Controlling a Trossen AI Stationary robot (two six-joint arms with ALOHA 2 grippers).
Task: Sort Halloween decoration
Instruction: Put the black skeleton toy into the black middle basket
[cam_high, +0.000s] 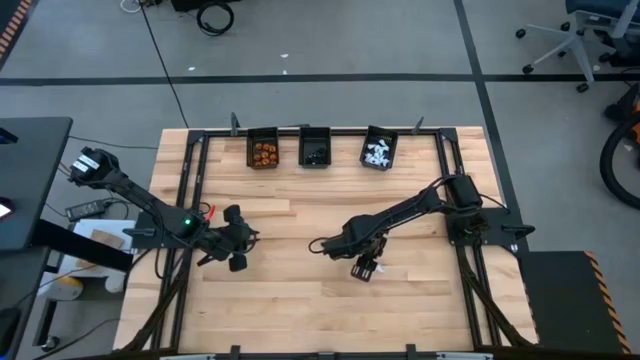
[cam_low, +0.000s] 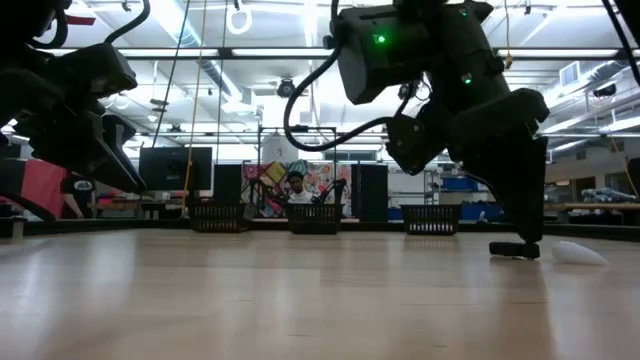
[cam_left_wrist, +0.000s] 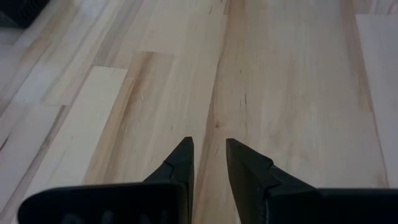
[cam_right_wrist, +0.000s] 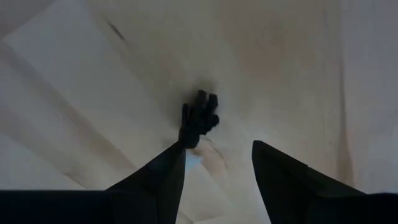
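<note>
Pickup stage, I'd say: the right gripper (cam_right_wrist: 214, 163) is down at the table (cam_high: 300, 310) near the middle, fingers spread, with a small black trinket (cam_right_wrist: 199, 118) just ahead of the tips and slightly toward one finger. It looks spiky, maybe a little spider or bat, hard to tell in the dim wrist view. A pale trinket (cam_low: 578, 254) lies on the wood just beside that gripper too. Next move needs the jaws centred over the black piece, then a careful close, since something that tiny and light could skid on smooth butcher-block wood.

Left gripper (cam_left_wrist: 208, 163) hangs over bare boards on the left side, fingers slightly apart, holding nothing.

Along the far edge sit three black bins: orange bits in the left bin (cam_high: 263, 152), black ones in the middle bin (cam_high: 315, 152), white in the right bin (cam_high: 379, 152). So the black piece presumably belongs in the middle one
</note>
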